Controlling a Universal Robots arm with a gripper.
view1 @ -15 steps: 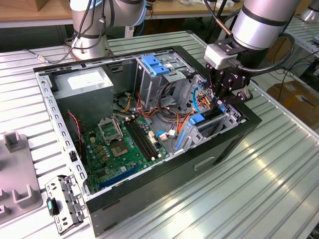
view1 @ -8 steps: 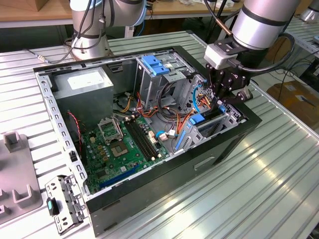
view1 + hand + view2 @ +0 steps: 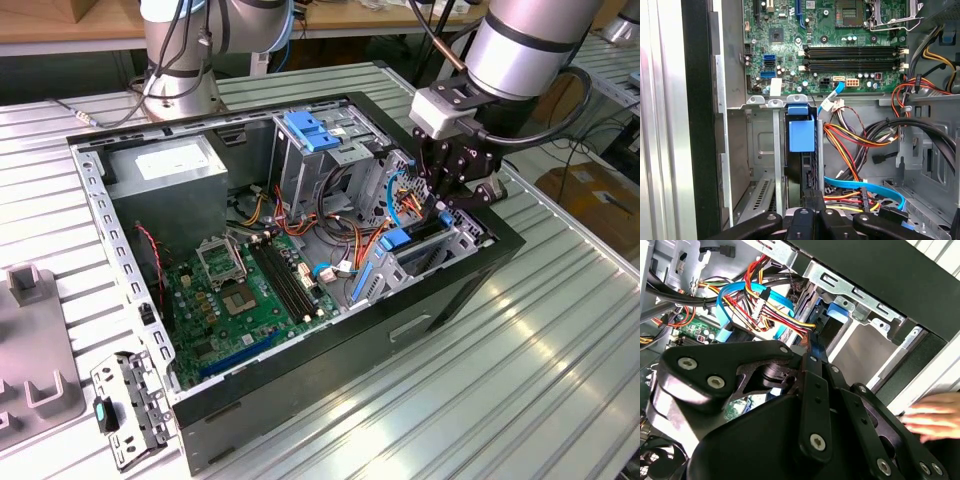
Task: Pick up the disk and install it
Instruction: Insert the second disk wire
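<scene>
Gripper [image 3: 810,220] sits low over the drive bay at the computer case's [image 3: 400,330] front corner, fingers shut and resting against the disk's [image 3: 802,132] top edge. Disk stands on edge in the bay slot, blue carrier toward the motherboard [image 3: 840,45], beside the cable bundle [image 3: 860,135].

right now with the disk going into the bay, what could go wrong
1. The disk stands on edge in the drive bay slot with the pincer at its end; if the blue carrier sits skewed against the metal bay wall, it may jam.
2. The bundle of power wires and the flat blue cable lie right beside the slot and could get snagged or pinched.
3. A person's hand rests near the case edge, close to the arm.
</scene>
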